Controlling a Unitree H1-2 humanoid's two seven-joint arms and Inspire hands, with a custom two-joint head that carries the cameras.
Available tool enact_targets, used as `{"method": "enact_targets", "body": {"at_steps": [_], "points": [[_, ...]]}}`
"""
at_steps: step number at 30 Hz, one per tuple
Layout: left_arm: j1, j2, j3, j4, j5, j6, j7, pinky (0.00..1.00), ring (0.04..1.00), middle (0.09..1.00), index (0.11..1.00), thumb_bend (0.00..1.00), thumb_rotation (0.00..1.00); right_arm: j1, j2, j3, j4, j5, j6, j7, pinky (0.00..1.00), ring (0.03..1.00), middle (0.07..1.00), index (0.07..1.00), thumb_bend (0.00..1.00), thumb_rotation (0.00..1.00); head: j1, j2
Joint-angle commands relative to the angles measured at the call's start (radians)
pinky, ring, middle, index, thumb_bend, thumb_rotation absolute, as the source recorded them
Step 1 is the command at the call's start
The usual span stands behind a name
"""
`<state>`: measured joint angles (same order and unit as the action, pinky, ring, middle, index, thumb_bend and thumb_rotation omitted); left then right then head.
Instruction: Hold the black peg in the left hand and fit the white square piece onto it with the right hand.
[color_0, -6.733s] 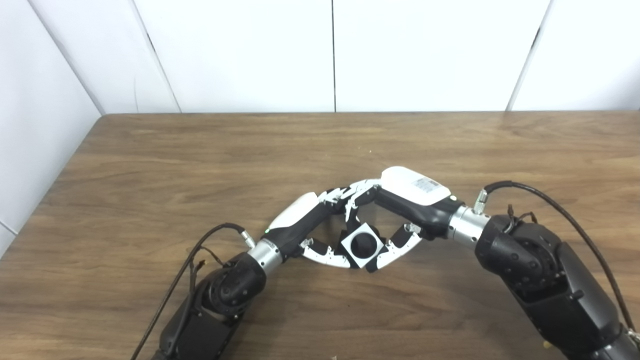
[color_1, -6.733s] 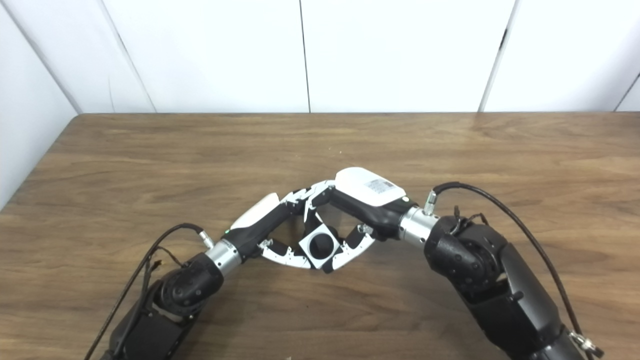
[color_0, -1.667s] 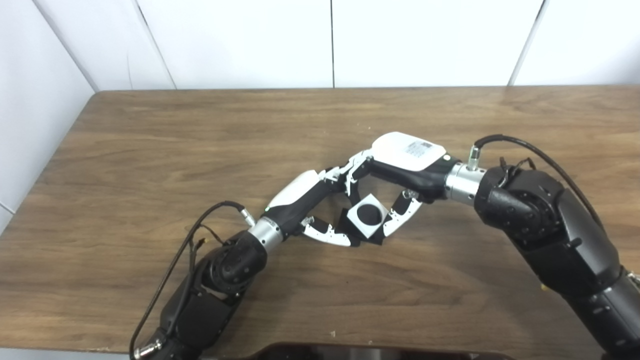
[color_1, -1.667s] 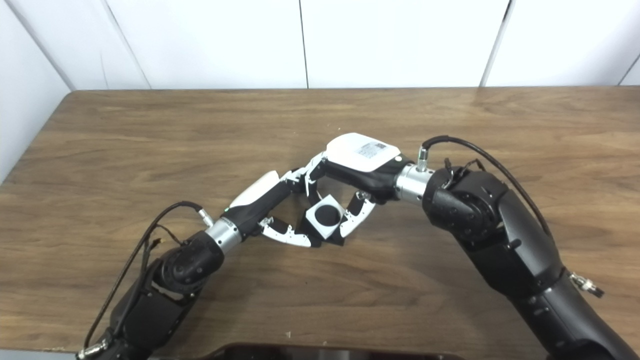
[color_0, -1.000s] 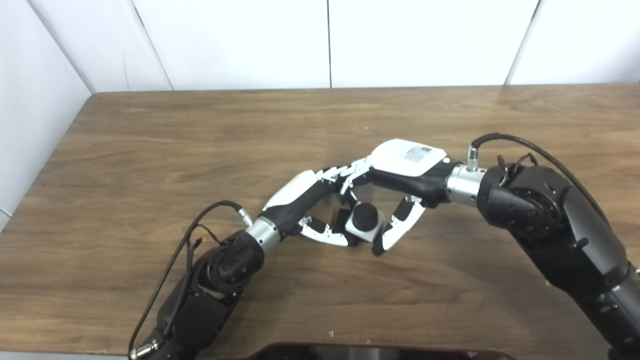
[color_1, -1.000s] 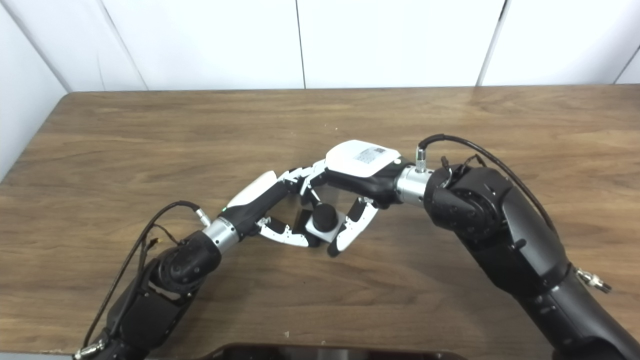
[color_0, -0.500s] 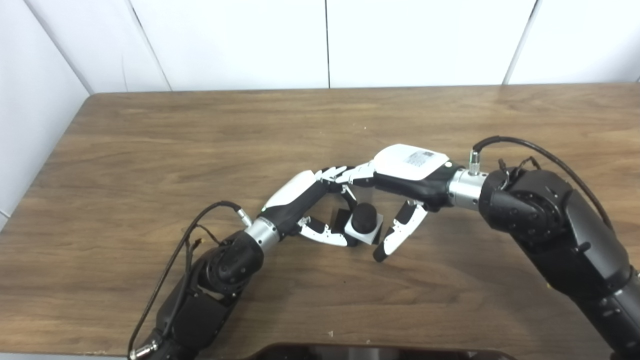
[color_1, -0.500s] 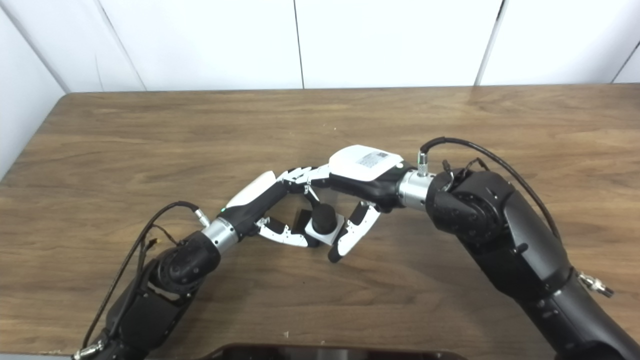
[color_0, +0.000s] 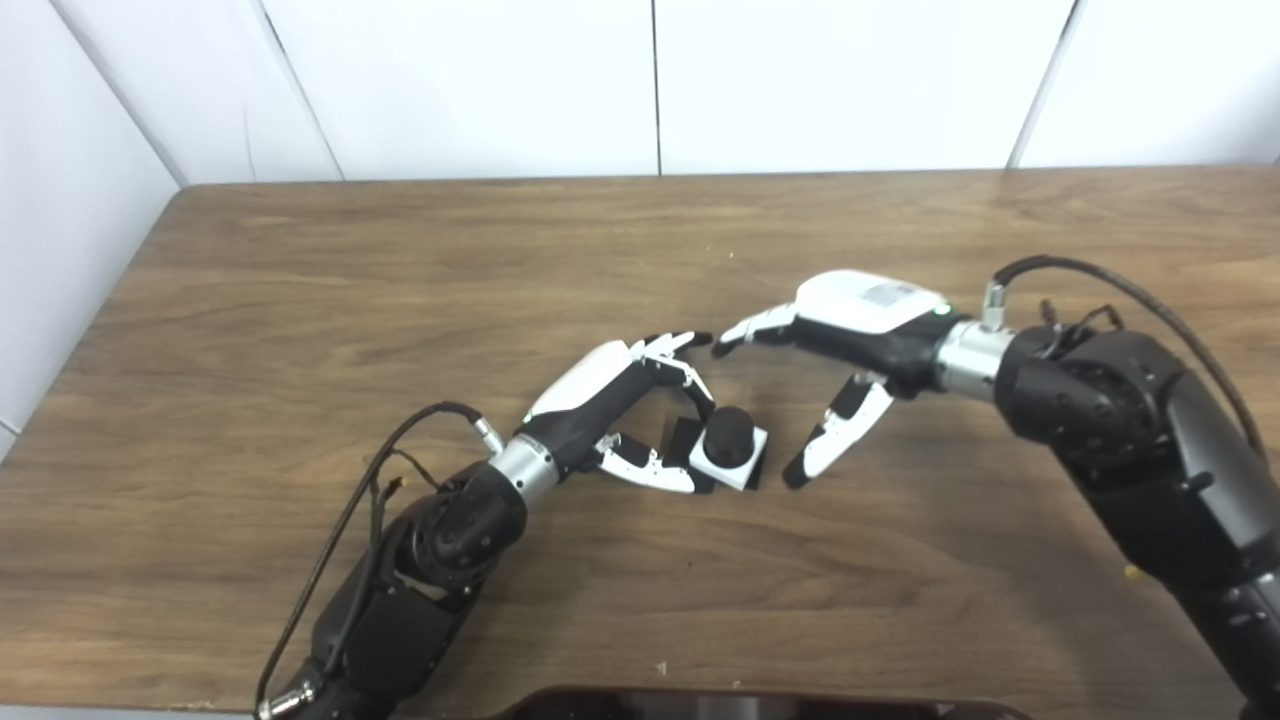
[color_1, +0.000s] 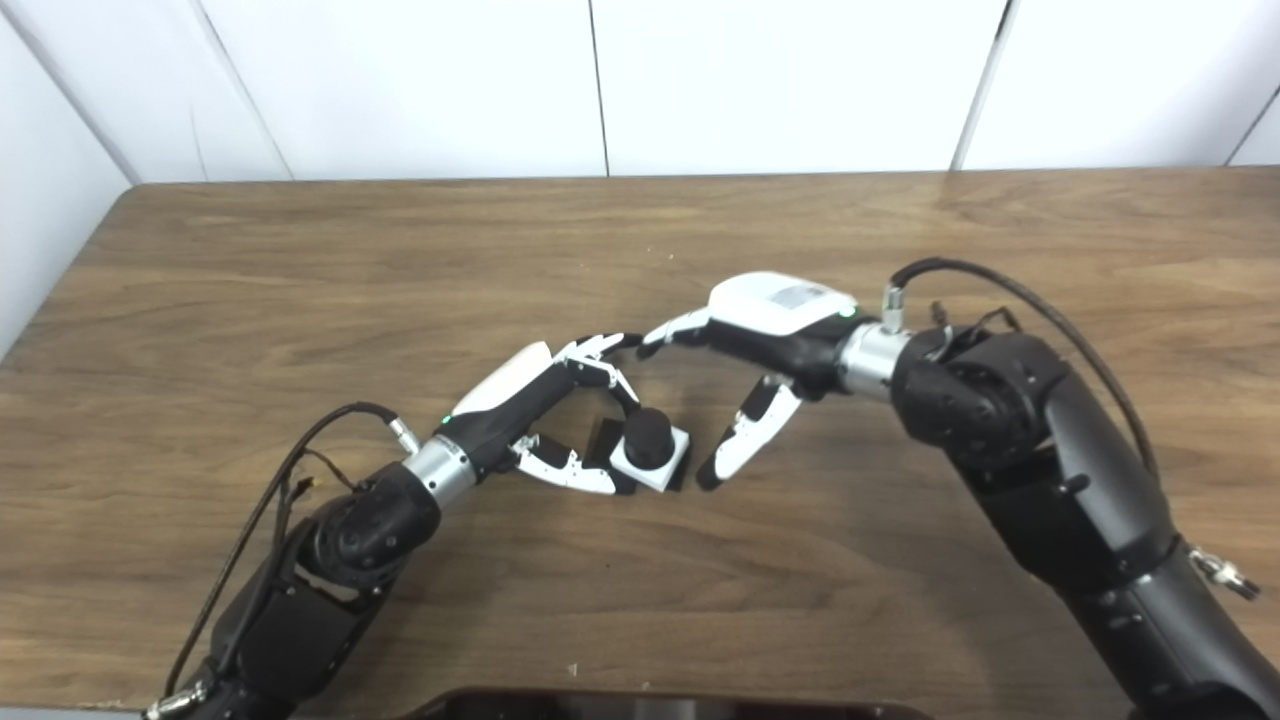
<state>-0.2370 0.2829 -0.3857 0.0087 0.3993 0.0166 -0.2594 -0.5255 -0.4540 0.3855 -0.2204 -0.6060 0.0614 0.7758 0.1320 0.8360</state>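
The black peg (color_0: 729, 439) stands on the wooden table (color_0: 400, 270) with the white square piece (color_0: 738, 469) seated around it, its round top sticking up through the hole. My left hand (color_0: 640, 400) is curled around the assembly: its thumb lies against the black base on the left and its fingers arch over the back. My right hand (color_0: 850, 335) hovers just right of the piece, open, with the fingers spread and the thumb (color_0: 835, 440) pointing down, apart from the piece.
A dark flat object (color_0: 760, 703) shows at the bottom edge, near the table's front. White wall panels (color_0: 650, 90) close off the table's far side and left side. Cables loop off both forearms.
My right hand has let go of the white piece, opened and drawn back to the right. The peg with the piece on it now rests on the table in my left hand.
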Motion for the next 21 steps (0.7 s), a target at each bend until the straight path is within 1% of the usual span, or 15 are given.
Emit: {"method": "enact_targets", "body": {"at_steps": [1,7,10,13,17,21], "points": [[0.030,0.026,-0.016,0.034,0.003,0.015,-0.052,1.00,1.000,0.976,0.490,0.52,0.08,-0.042,-0.008,-0.035,-0.008,0.021,0.008,-0.033,0.85,0.900,0.893,0.839,0.87,0.41,-0.007,-0.001],[0.029,0.038,-0.015,0.033,0.003,0.012,-0.056,1.00,1.000,0.978,0.490,0.52,0.08,-0.021,-0.007,-0.100,-0.011,0.047,0.045,-0.069,0.82,0.887,0.895,0.822,0.84,0.36,-0.034,-0.010],[0.030,0.042,-0.012,0.034,-0.005,0.010,-0.057,1.00,1.000,0.979,0.490,0.52,0.08,-0.009,-0.016,-0.121,0.000,0.055,0.036,-0.095,0.82,0.886,0.898,0.823,0.82,0.36,-0.050,-0.017],[0.033,0.047,-0.011,0.027,-0.004,0.014,-0.059,1.00,1.000,0.979,0.490,0.52,0.08,0.008,-0.026,-0.146,0.009,0.067,0.026,-0.127,0.78,0.867,0.890,0.817,0.81,0.35,-0.064,-0.025],[0.037,0.052,-0.010,0.031,-0.006,0.002,-0.060,1.00,1.000,0.978,0.491,0.52,0.08,0.021,-0.041,-0.161,0.023,0.069,0.022,-0.148,0.76,0.861,0.890,0.811,0.79,0.35,-0.078,-0.033],[0.039,0.053,-0.006,0.036,-0.012,-0.007,-0.059,1.00,1.000,0.976,0.490,0.52,0.08,0.033,-0.051,-0.185,0.040,0.078,0.036,-0.169,0.75,0.861,0.889,0.801,0.79,0.33,-0.098,-0.037]]}}
